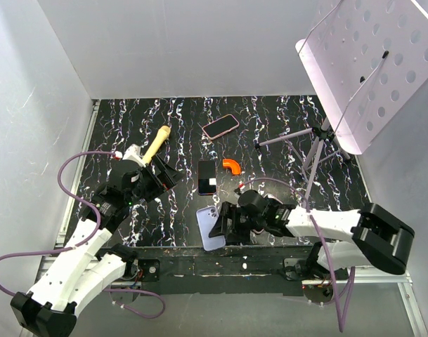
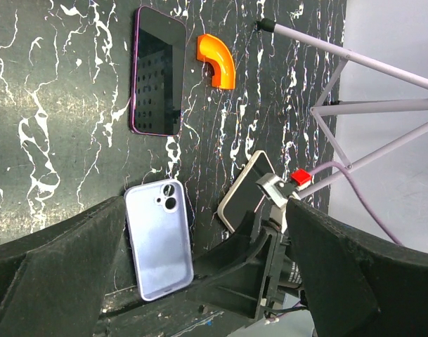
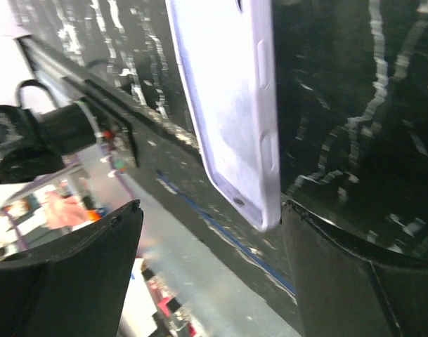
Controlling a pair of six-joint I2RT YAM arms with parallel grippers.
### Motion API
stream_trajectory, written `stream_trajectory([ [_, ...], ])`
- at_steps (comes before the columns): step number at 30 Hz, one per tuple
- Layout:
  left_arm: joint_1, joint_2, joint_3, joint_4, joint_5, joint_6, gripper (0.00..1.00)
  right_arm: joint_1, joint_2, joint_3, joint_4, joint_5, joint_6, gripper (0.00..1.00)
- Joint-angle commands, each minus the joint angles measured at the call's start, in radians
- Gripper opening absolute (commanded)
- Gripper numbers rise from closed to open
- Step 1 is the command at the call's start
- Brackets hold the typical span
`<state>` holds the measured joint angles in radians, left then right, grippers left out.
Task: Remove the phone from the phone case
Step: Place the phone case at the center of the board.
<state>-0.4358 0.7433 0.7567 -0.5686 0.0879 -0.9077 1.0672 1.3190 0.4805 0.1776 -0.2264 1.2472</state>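
Start with the marbled black tabletop: everything the task concerns lies flat on it, and neither arm grips anything. Your left pincer hangs spread wide over the left-centre, with nothing between its fingers. Your right pincer is released too. Its fingers stand well apart at the near edge, with one corner of the lavender phone case between them. That corner sits close to one finger, and I cannot tell whether they touch. The case lies open side up, camera cutout showing, and its near end pokes just past the tabletop's edge. Just beyond it, and clear of it, lies a dark phone, screen up, with a thin purple rim.

My reading: if that phone came out of the lavender case, the separation is done and you need only draw the arms clear. And with the case lying open side up you can see that it is hollow, and the holes in its cutout are the case's own, with no handset inside.
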Motion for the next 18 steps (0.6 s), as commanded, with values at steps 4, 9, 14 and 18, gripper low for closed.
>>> stream_trajectory([
  [4, 0.002, 0.007, -0.005, 0.019, -0.001, 0.012, 0.98, 0.005, -0.090, 0.128, -0.391, 0.064, -0.290, 0.85],
  [9, 0.002, 0.036, 0.016, 0.032, 0.013, 0.013, 0.98, 0.005, 0.008, 0.200, -0.441, 0.105, -0.388, 0.84],
  [14, 0.002, 0.031, 0.024, 0.027, 0.007, 0.024, 1.00, 0.004, 0.086, 0.213, -0.362, 0.078, -0.410, 0.84],
  [18, 0.002, 0.031, 0.023, 0.026, 0.012, 0.024, 1.00, 0.008, 0.149, 0.234, -0.274, 0.000, -0.376, 0.83],
])
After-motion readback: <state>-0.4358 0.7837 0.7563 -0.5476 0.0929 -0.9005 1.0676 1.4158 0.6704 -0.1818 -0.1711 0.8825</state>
